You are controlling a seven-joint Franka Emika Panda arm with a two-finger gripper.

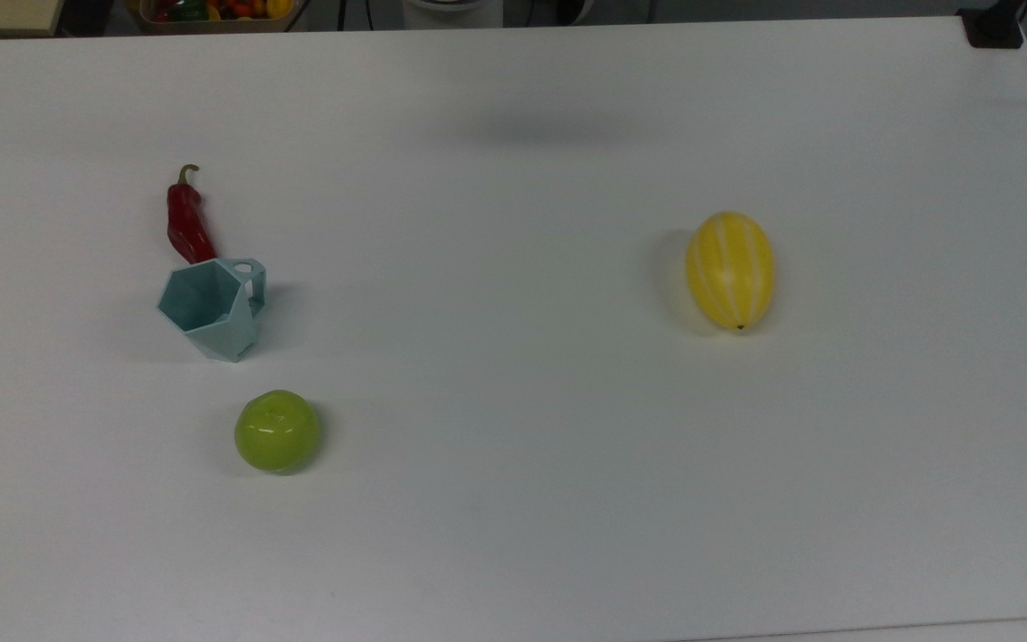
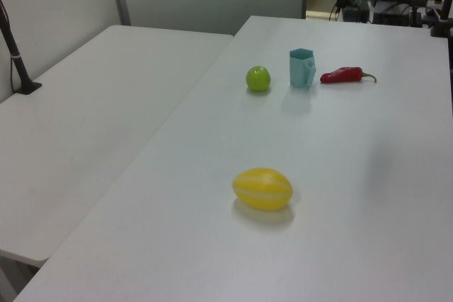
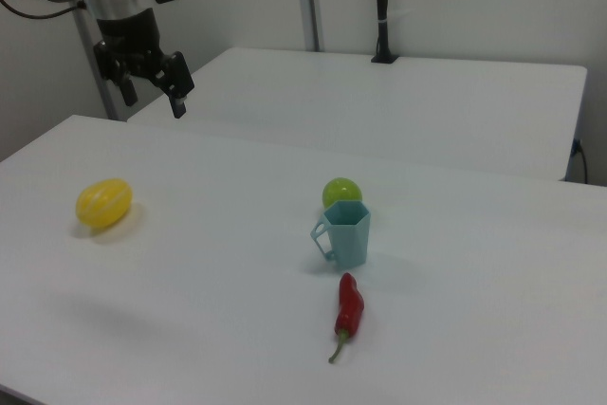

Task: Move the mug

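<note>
The mug (image 1: 215, 308) stands upright, seemingly empty; the claw (image 3: 152, 94) hangs released, well apart

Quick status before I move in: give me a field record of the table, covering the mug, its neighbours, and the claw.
mug: pale teal, upright, standing on the white table, handle toward the top view's right
red chili pepper: lying just beyond the mug in the top view, tip near its rim
green fruit: apart from the mug, nearer the top view's bottom edge
yellow striped melon: alone, far toward the top view's right
claw: open, raised above the table, holding nothing
</note>
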